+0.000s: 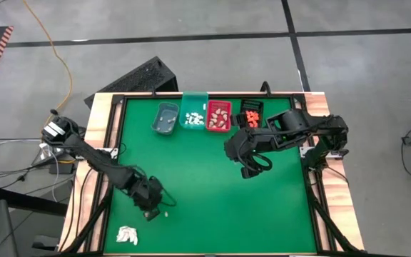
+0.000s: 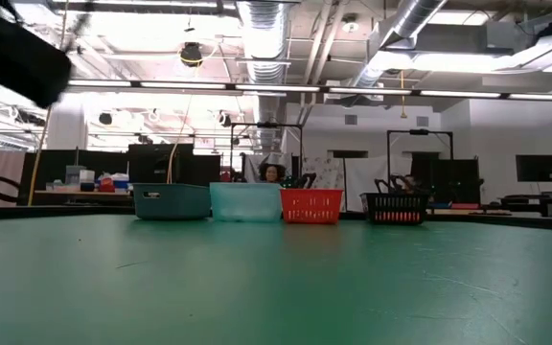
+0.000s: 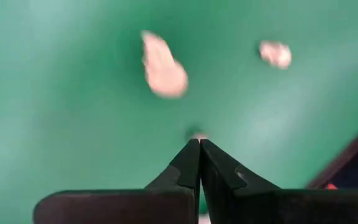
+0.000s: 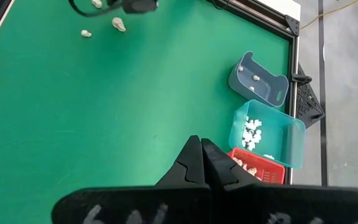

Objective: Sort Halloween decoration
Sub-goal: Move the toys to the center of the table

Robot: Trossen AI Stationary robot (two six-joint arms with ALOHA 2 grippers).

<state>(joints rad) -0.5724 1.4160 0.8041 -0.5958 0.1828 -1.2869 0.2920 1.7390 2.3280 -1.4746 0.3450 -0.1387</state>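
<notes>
Two pale beige pieces of Halloween decoration point(image 3: 163, 65) point(image 3: 275, 54) lie on the green table just beyond my left gripper point(image 3: 199, 142). It is shut and points down near the front left point(image 1: 150, 207). A tiny pale speck point(image 3: 197, 134) shows at its fingertips. The same pieces point(image 4: 118, 23) point(image 4: 86, 33) show in the right wrist view. My right gripper point(image 4: 201, 140) is shut and holds nothing. It hangs high over the table's right half point(image 1: 248, 168). My left gripper has a tiny pale speck point(image 3: 197, 134) right at the tips of its shut fingers. I cannot tell whether it is pinched there or lies on the table beneath them.
Along the far edge stand a grey bin point(image 1: 166, 118), a teal bin point(image 1: 195, 114) with white pieces, a red bin point(image 1: 218, 116) with beige pieces and a black bin point(image 1: 250, 114) with orange ones. A white papery wad point(image 1: 126, 234) lies at the front left corner.
</notes>
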